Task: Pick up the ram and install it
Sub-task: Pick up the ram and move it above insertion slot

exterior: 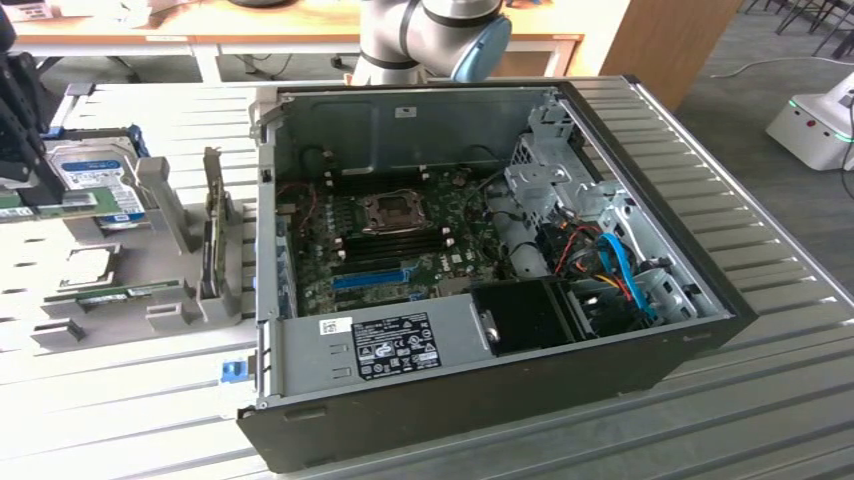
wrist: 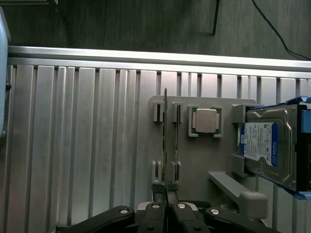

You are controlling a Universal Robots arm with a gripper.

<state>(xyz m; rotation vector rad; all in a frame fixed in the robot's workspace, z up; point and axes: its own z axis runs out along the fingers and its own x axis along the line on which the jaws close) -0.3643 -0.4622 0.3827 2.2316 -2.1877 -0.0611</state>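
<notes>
Wrist view: my gripper (wrist: 166, 196) is pinched narrow on the ram (wrist: 165, 141), a thin green stick seen edge-on over the grey holder (wrist: 204, 158), with the hard drive (wrist: 265, 145) near. Exterior view: the open computer case (exterior: 534, 395) sits well apart, toward the exterior view's right. I judge the ram light, stiff and fragile, and best held by its long edges.

Shiny ribbed metal table (wrist: 73, 145), plastic holder (wrist: 204, 158)
</notes>
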